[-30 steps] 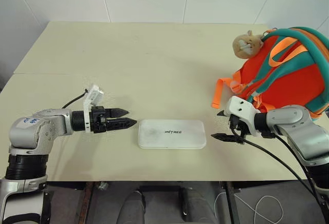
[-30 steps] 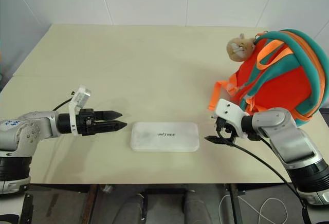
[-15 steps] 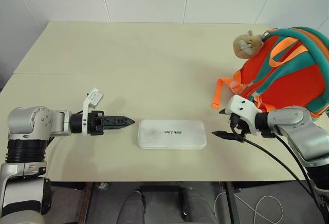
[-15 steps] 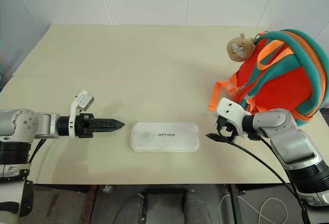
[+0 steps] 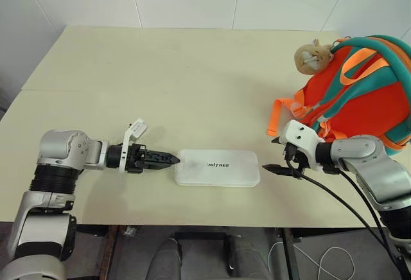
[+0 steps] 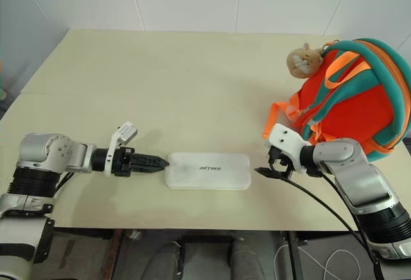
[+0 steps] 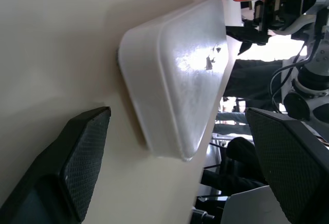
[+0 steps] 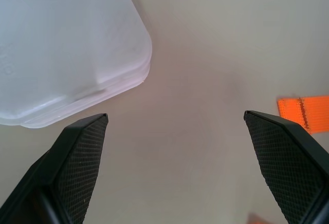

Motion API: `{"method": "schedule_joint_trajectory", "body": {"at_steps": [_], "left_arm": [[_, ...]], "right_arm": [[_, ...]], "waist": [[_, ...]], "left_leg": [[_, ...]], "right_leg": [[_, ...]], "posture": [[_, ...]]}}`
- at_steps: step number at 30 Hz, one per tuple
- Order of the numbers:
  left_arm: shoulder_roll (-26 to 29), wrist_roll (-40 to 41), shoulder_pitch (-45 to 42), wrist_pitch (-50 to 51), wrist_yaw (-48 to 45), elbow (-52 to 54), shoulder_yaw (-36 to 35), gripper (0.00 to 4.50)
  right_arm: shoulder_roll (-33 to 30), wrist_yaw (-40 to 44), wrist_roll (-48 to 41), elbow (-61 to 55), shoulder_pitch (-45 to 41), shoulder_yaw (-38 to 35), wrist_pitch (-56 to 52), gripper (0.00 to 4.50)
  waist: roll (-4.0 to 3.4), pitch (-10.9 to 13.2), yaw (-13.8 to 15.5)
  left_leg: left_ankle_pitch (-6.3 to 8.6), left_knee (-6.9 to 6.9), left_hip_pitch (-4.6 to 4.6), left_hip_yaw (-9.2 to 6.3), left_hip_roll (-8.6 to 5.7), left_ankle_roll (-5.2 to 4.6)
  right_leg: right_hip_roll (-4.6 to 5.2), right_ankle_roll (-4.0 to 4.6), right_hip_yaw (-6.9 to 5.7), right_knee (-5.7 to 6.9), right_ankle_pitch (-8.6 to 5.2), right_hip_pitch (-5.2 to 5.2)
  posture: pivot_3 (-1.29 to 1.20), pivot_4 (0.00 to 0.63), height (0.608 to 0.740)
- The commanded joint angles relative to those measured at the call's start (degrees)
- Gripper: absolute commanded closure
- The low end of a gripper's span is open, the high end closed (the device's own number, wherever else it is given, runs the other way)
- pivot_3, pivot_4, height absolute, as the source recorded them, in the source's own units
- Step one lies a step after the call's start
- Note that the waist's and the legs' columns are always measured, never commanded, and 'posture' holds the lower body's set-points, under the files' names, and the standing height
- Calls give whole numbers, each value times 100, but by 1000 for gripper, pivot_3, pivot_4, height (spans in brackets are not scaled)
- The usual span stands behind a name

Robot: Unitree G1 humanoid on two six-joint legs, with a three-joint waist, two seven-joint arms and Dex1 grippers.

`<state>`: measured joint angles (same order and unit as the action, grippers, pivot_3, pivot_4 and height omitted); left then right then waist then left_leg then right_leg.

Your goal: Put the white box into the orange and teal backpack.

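At the left of the table [image 5: 160,68], the left gripper [image 5: 168,159] lies low over the surface and points along it toward the white box [image 5: 218,167], its black tips just beside the box's left end. In the left wrist view its two fingers [image 7: 77,165] stand wide apart, with the near end of the box between and ahead of them and nothing held. The white box lies flat near the table's front edge, long side across, small dark lettering on its top. Just past its right end hangs the right gripper [image 5: 280,158], angled down toward the table; in the right wrist view its fingers [image 8: 77,167] are spread wide around bare tabletop, with a rounded corner of the box off to one side and an orange strap end at the other. Behind that gripper, at the table's right edge, the orange and teal backpack [image 5: 359,94] sits bulging, orange webbing trailing onto the table and a beige plush toy [image 5: 313,56] at its top.
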<state>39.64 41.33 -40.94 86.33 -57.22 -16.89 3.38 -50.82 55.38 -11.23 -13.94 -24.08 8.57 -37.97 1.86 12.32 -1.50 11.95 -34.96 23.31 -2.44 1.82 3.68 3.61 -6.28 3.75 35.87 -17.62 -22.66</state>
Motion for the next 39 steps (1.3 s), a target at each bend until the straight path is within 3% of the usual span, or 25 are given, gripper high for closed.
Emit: {"method": "schedule_joint_trajectory", "body": {"at_steps": [1,5,18,21,27,30,36,39], "left_arm": [[-159,12,-46,54,75,-48,41,0],[-407,15,4,38,154,-6,27,0],[-917,-70,134,-148,559,26,-218,0],[-957,-111,154,-250,646,-45,-334,578],[-786,-18,330,-374,486,372,-266,2455],[-616,11,425,-524,355,655,-209,3056],[-286,-56,495,-742,189,889,31,3169],[-89,-118,459,-886,94,925,139,3169]], "right_arm": [[40,-52,1,-124,-61,-81,35,17],[70,-60,14,-102,-73,-64,42,17],[201,-72,65,-78,-97,-15,17,17],[184,-53,75,-81,-87,-42,15,0],[132,-101,82,-93,-43,-174,0,0],[203,-290,80,-48,-52,-347,-5,0],[241,-519,-121,-143,-42,-751,-177,0],[231,-577,-482,-372,91,-1292,-511,0]], "waist": [[0,0,-6],[0,0,-8],[-1,-1,0],[-1,-1,1],[-1,-1,-12],[-1,-1,-10],[-1,-1,-26],[-1,-1,-20]], "left_leg": [[0,0,0,0,0,0],[0,2,-2,0,0,0],[0,-3,-2,-2,-2,0],[0,-4,-2,-2,-2,0],[0,-2,-2,-2,-2,0],[1,0,-2,-2,-1,1],[1,-1,-3,-2,0,1],[1,1,-3,-2,1,1]], "right_leg": [[0,-7,0,1,4,0],[-1,-63,0,1,33,0],[2,-60,0,-2,32,5],[2,-60,0,-3,32,5],[2,-61,0,-3,33,4],[2,-60,0,-5,32,4],[1,-2,1,-8,1,5],[0,0,1,-7,0,4]], "posture": [[0,150,740],[0,150,740],[0,150,740],[0,150,740],[0,150,740],[0,150,740],[0,150,740],[0,150,740]]}}
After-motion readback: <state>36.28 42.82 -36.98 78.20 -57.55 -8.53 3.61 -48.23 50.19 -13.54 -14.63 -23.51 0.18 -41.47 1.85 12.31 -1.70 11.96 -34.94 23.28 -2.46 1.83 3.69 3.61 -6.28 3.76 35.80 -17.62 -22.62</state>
